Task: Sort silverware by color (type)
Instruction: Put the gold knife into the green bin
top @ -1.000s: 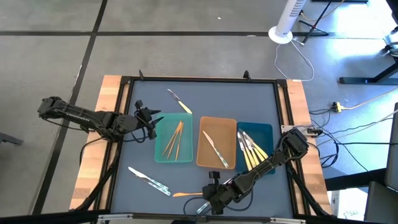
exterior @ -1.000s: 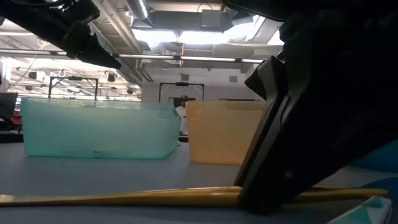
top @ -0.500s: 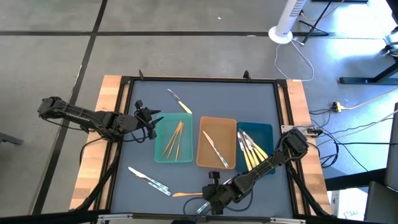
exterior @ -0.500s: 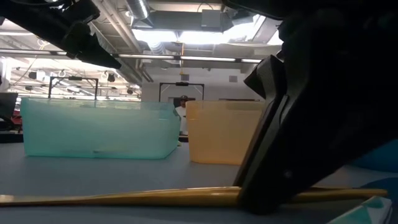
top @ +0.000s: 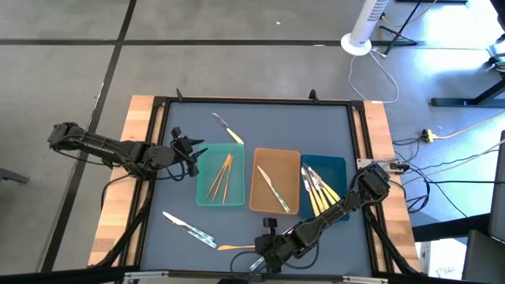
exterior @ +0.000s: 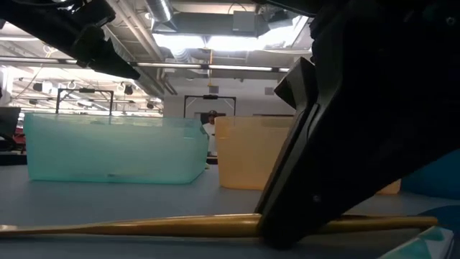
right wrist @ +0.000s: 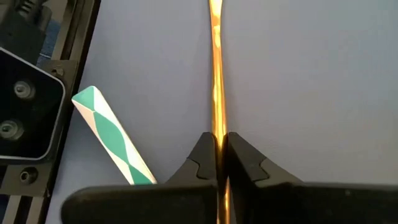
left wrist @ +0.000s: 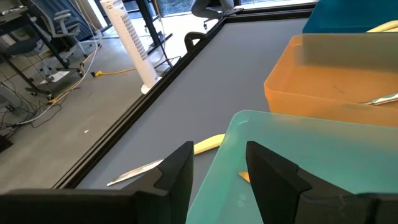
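Fingers [right wrist: 202, 163] of the right arm pinch a gold utensil [right wrist: 216, 74] lying flat on the tabletop [top: 237, 229], pointing toward the left; its wrist view and the low view show the pinch. Left fingers [left wrist: 180, 171] stand apart by the teal tray [top: 205, 197].

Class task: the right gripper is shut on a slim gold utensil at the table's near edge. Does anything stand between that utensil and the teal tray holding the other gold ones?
Nothing visible does. The right gripper grips the slim gold utensil; bare grey mat lies between it and the translucent teal tray. The silver utensil lies off to the left of that line.
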Controlling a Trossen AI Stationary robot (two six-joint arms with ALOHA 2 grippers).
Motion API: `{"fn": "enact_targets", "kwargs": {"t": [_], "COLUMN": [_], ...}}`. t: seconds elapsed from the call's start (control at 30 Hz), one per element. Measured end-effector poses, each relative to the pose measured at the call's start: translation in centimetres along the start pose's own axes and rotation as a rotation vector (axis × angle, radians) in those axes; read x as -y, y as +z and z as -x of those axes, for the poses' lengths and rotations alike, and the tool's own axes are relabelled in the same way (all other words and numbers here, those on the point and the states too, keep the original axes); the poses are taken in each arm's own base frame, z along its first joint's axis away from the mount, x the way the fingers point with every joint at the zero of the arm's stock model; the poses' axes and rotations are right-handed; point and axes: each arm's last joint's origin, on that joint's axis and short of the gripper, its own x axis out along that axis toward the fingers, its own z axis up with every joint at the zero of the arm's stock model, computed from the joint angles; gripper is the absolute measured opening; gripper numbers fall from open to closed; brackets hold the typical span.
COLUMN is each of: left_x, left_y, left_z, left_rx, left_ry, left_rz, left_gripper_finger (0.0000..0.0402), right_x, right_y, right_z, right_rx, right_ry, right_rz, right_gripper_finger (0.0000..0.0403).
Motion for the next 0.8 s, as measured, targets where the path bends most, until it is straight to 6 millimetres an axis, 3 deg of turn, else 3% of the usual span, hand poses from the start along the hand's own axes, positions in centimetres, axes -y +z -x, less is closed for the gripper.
{"fn": "enact_targets", "kwargs": {"t": [0.8], "left_x": [0.00], "left_y": [-0.01], "left_z": [0.00], "left_rx": [0.000], "left_ry": [0.000], "left_rz": [0.000], "left_gripper_finger": [0.0141], "right_x": [-0.08], "right_y": [0.26], "right_z": [0.33], "right_rx": [0.009], "right_ry": [0.007], "right_rz": [-0.002], "right_gripper_finger": [0.0001]}}
